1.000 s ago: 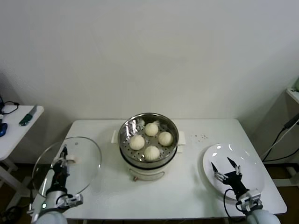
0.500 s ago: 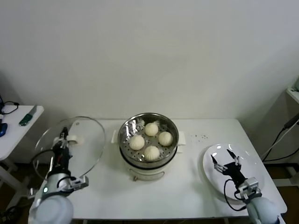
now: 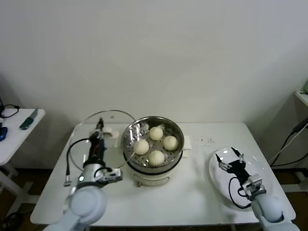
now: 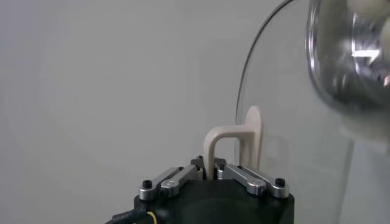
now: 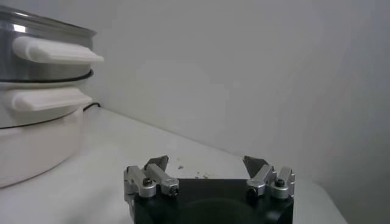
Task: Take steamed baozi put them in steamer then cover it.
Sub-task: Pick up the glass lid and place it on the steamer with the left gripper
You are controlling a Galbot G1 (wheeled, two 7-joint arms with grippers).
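since a second ago left gripper (image 3: 99, 129), jaws clamped on round glass lid (image 3: 108, 137), carries it beside shiny steel steamer (image 3: 153, 143); four cream-white baozi (image 3: 155, 143) inside, still uncovered; right gripper (image 3: 230, 159) jaws wide.

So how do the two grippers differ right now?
The left gripper is shut on the glass lid by its handle, holding it raised beside the steamer; the right gripper is open, holding nothing, over the white plate. Both are off the table.

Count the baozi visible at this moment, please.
4, all in the steamer: one at the back, one on the robot's left, one on its right, one at the front. The white plate holds none; none seem hidden.
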